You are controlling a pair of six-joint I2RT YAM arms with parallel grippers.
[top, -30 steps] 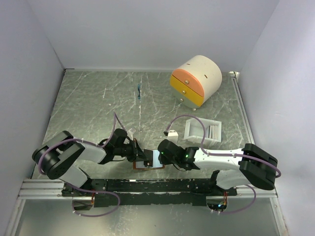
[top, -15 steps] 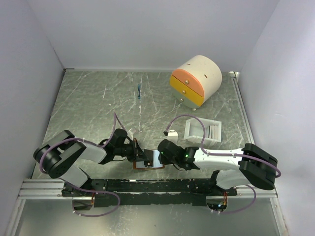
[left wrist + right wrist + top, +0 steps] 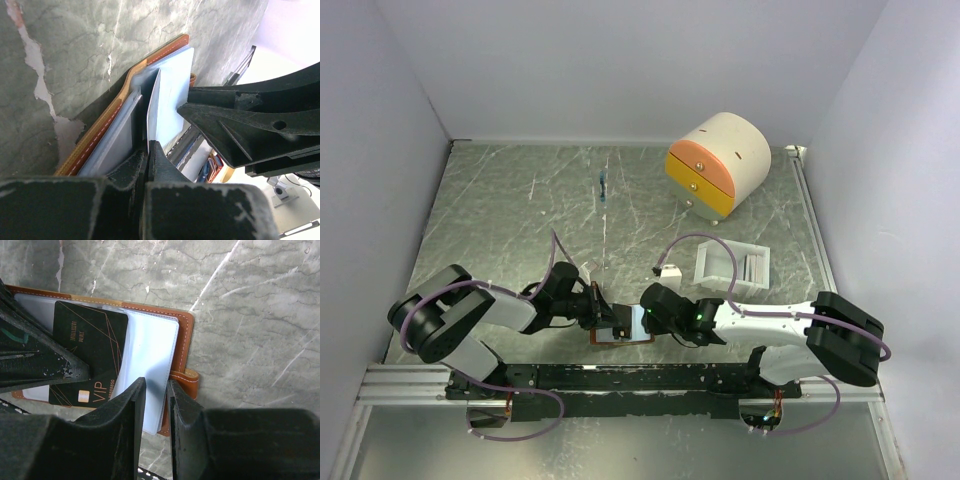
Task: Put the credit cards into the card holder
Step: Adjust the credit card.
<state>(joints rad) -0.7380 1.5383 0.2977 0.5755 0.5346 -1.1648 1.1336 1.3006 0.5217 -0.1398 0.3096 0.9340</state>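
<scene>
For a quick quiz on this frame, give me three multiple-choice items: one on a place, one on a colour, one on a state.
1. The brown leather bifold wallet lies:
A) beside a rounded drawer box
B) by the near edge of the grey marbled table
C) inside a white tray

2. The flat rectangular card marked VIP on the wallet is:
A) black
B) red
C) white

3. The wallet is:
A) snapped shut
B) open
C) rolled up

Answers:
1. B, since the top view shows it close to the near edge.
2. A, since the right wrist view shows its black face.
3. B, since its pale inner pockets are exposed and the shut left end effector pinches a thin pale blue sheet standing up from it.
</scene>
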